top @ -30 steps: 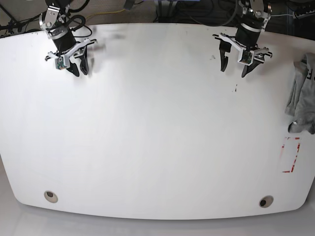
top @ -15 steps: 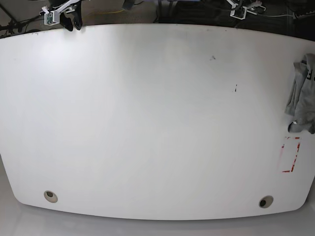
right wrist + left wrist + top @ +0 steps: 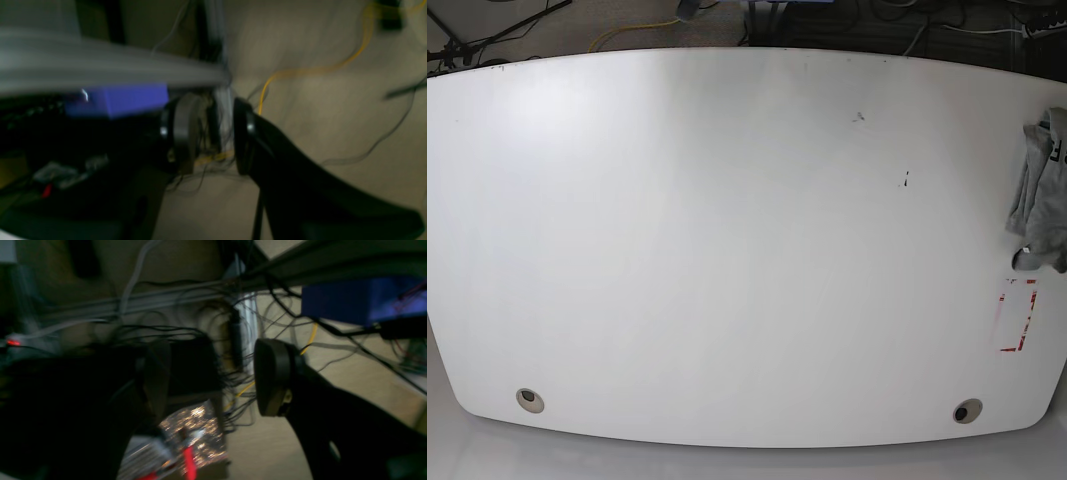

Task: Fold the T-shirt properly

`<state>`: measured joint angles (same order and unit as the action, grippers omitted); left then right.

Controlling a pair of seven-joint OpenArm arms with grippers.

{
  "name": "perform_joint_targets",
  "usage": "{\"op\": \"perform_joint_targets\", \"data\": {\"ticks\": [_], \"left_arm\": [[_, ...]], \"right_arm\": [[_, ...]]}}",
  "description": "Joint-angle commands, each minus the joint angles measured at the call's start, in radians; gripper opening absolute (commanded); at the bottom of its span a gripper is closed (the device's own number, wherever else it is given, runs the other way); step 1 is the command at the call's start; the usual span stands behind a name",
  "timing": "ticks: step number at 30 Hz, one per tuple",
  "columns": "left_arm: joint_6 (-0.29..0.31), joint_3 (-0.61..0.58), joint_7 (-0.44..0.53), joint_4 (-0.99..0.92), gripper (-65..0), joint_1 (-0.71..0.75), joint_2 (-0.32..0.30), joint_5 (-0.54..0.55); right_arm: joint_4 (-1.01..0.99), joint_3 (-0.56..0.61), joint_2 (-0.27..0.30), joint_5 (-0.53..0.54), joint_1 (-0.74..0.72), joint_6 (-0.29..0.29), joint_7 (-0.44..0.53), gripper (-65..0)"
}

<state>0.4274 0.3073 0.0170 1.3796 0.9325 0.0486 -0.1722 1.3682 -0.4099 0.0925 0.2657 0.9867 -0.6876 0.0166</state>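
Two hands off the worktop (image 3: 727,250), over floor and cables: left hand (image 3: 210,376) about half open, right hand (image 3: 210,133) parted narrowly, both empty. T-shirt (image 3: 1039,195) bunched at the worktop's right edge, above a red-marked rectangle (image 3: 1017,315).

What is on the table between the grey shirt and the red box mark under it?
Nothing. In the base view, only a bare strip of white table separates the crumpled T-shirt from the red rectangle mark.

lab: white table (image 3: 727,250), tangled cables (image 3: 200,333).
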Motion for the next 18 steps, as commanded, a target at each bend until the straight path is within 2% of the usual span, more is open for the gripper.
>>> {"op": "perform_joint_targets", "data": {"ticks": [1, 6, 9, 11, 16, 18], "left_arm": [[0.009, 0.000, 0.018, -0.108, -28.5, -0.025, -0.014, 0.007], [0.009, 0.000, 0.018, -0.322, -28.5, -0.158, -0.023, 0.003], [0.009, 0.000, 0.018, -0.466, -28.5, -0.246, -0.052, 0.003], [0.000, 0.000, 0.018, -0.564, -28.5, -0.307, -0.062, 0.003], [-0.146, 0.000, 0.019, -0.788, -28.5, -0.450, -0.066, -0.002], [-0.167, 0.000, 0.019, -0.849, -28.5, -0.494, -0.077, -0.002]], "right_arm": [[-0.091, 0.029, 0.029, 0.019, -0.021, -0.011, 0.029, -47.7], [-0.301, 0.095, 0.071, 0.014, -0.151, -0.011, 0.030, -47.7], [-0.427, 0.131, 0.086, -0.058, -0.239, -0.007, 0.042, -47.7], [-0.508, 0.144, 0.086, -0.113, -0.294, 0.027, 0.092, -47.7], [-0.711, 0.151, 0.086, -0.248, -0.430, 0.116, 0.187, -47.7], [-0.784, 0.151, 0.086, -0.293, -0.481, 0.142, 0.196, -47.7]]}}
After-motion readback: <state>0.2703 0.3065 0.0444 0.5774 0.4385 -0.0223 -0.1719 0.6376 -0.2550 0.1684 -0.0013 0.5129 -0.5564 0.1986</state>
